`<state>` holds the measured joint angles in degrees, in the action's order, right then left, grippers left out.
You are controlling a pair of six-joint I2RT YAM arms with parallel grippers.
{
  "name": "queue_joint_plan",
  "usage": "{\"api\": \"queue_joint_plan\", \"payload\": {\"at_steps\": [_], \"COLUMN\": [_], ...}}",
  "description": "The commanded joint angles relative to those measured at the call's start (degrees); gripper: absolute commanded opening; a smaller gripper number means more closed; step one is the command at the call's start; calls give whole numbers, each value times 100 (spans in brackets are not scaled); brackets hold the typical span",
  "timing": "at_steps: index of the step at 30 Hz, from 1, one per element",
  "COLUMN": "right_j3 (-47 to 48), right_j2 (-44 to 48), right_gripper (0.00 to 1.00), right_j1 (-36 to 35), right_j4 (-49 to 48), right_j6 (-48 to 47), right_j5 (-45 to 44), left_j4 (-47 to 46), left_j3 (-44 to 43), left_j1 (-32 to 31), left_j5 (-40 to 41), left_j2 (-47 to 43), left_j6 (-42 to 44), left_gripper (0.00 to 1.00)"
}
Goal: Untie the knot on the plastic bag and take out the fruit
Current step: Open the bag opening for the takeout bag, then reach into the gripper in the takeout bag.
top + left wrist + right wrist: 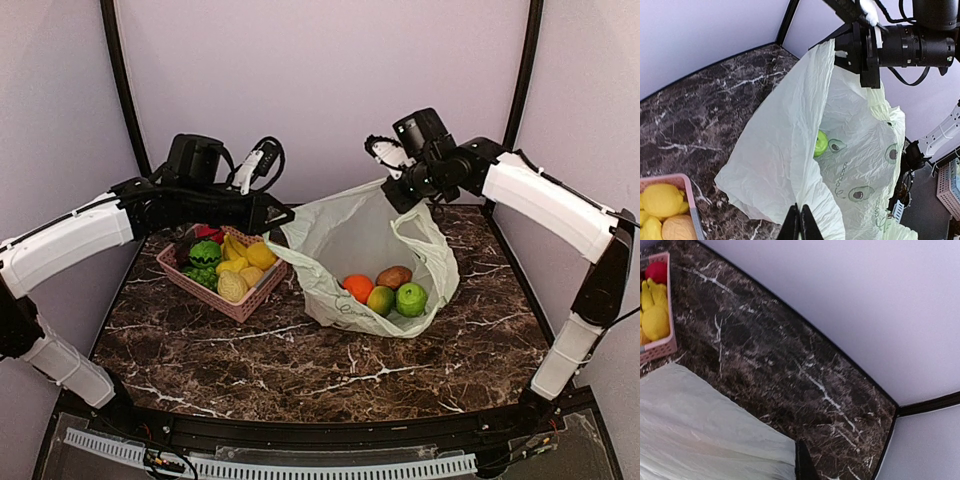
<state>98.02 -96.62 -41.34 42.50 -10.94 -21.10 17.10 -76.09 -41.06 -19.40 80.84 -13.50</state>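
Left gripper (800,216) and right gripper (402,195) each pinch shut on opposite rims of thin pale-green plastic bag (340,235). We hold its mouth spread so the round toy fruits (380,299), low between our fingers, are reachable.

A dark brown marble-patterned counter (300,350) is enclosed by pale lilac walls (320,80), joined at the far corners by black posts (127,90).

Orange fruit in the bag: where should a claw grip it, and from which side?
I'd grip the orange fruit across its round middle, from above through the open mouth of the plastic bag; the yellow-green fruit crowds its right, so close front-to-back.
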Motion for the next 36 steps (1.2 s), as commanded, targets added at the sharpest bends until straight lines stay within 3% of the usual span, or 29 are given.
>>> {"api": "queue_joint_plan", "payload": {"at_steps": [1, 4, 7, 16, 22, 25, 31, 34, 36], "right_j3": [1029, 1317, 1027, -1805, -2829, -2823, -2627, -2559, -2535], "right_j2": [36, 159, 431, 1598, 2049, 2237, 2528, 2732, 2856], "right_gripper": [0, 0, 0, 0, 1, 19, 77, 90, 93], "right_j1": [370, 472, 474, 449, 422, 408, 391, 316, 202], "right_j4": [-198, -282, -441, -1306, -1427, -1386, -1259, -1250, -1265], "right_j6": [-145, -205, -169, 728, 1284, 1355, 1540, 1682, 1709], "right_j5": [-363, -242, 152, 2284, 2340, 2360, 2454, 2629, 2703], "left_j4": [634, 585, 299, -1070, -1391, -1529, -1692, -1694, -1693], "left_j3": [-1057, -1418, -1187, 1132, 1973, 2085, 1976, 1891, 1795], "left_j1": [-16, -16, -16, -83, -321, -388, -450, -483, -501], "left_j5": [353, 477, 489, 285, 619, 621, 611, 591, 628], "left_j2": [341, 439, 361, -61, -378, -497, -484, -427, -388], "left_j6": [613, 887, 1063, 737, 533, 332, -79, -228, -349], "left_gripper": [1, 1, 1, 1, 1, 1, 1, 1, 1]}}
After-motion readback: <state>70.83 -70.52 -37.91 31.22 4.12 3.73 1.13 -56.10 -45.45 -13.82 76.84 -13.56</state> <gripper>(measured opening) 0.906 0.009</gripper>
